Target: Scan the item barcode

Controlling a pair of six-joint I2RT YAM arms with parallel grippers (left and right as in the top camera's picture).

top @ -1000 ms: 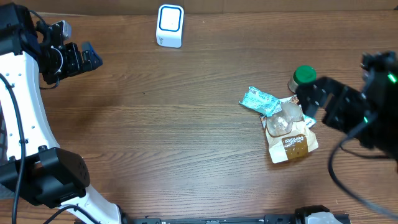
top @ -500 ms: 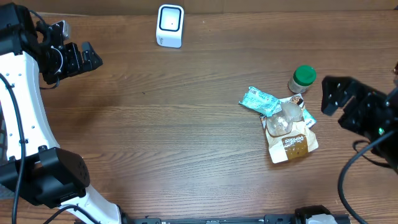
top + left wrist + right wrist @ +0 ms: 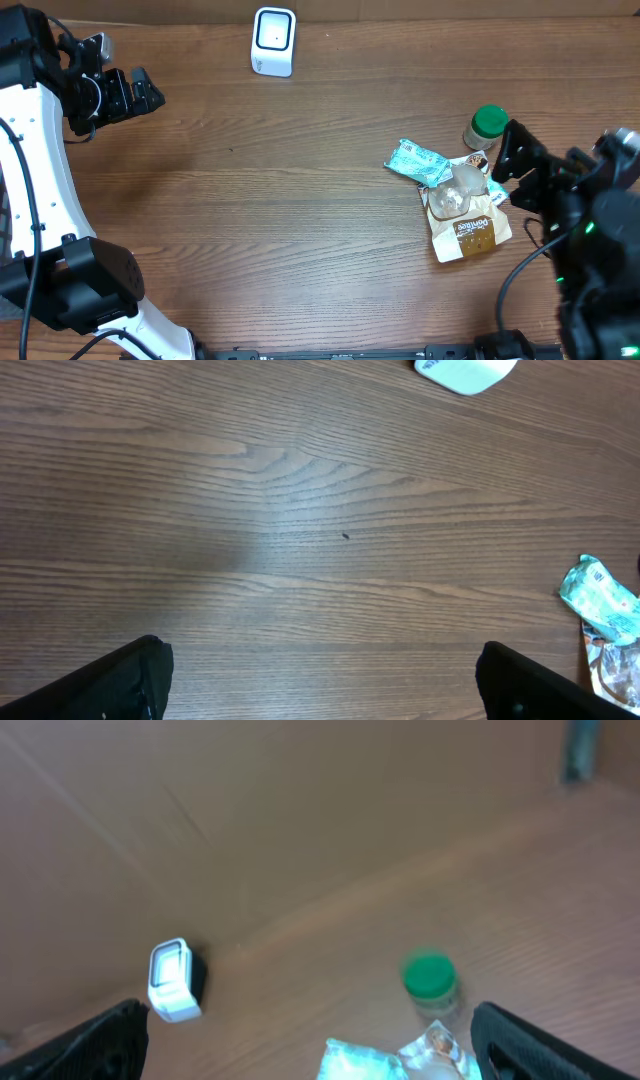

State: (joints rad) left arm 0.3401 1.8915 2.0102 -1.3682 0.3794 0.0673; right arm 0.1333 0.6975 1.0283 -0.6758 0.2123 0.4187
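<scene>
1. Two grippers, both w/ jaws spread wide, nothing held: left gripper (image 3: 148, 90) and right gripper (image 3: 508, 160).
2. Left one sat over far-left of table (image 3: 300, 220), well apart from the items.
3. Right one was just beside the item pile, right side.
4. Pile: brown pouch (image 3: 467, 228), teal packet (image 3: 416, 161), green-lid jar (image 3: 487, 125), all on the table.
5. White scanner (image 3: 273, 41) stood at the far edge, well apart from pile.

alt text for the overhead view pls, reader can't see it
A wooden table from above with a cluster at right: a teal packet, a brown pouch and a green-capped bottle. The right gripper, open, is beside the cluster; the left gripper, open, is far left, and a white scanner stands at the top.
</scene>
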